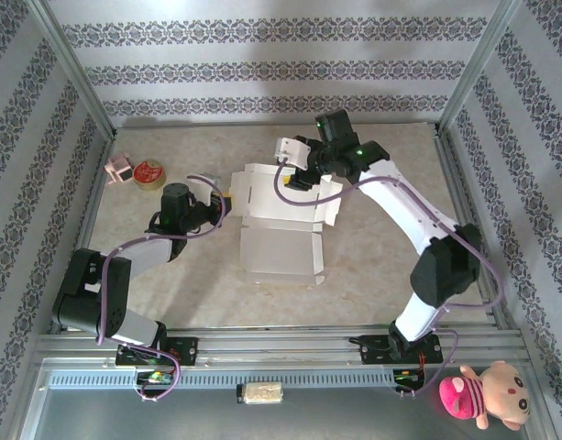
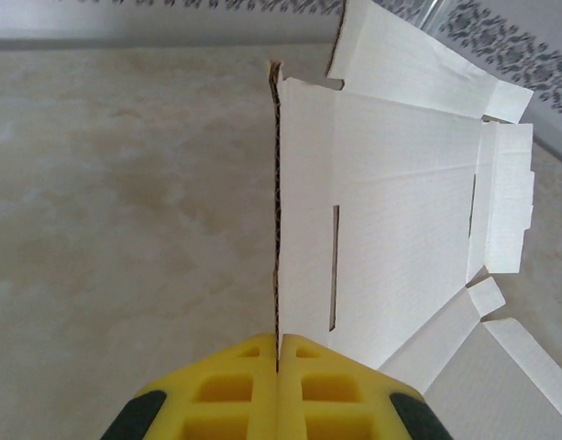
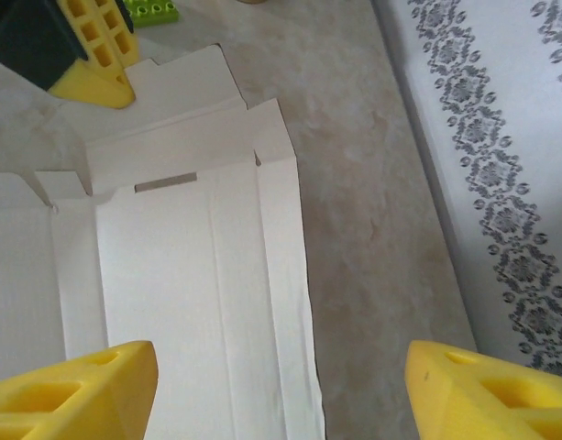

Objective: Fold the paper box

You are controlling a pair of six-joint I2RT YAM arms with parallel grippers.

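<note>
Left wrist: left gripper (image 2: 278, 353) clamped on paper box (image 2: 400, 183) edge, bottom centre — right wrist: right gripper (image 3: 281, 371), jaws apart, above another edge.

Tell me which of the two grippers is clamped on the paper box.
The left gripper: its jaws are shut on an upright edge of the paper box. The right gripper stands open over the white sheet, holding nothing.
</note>
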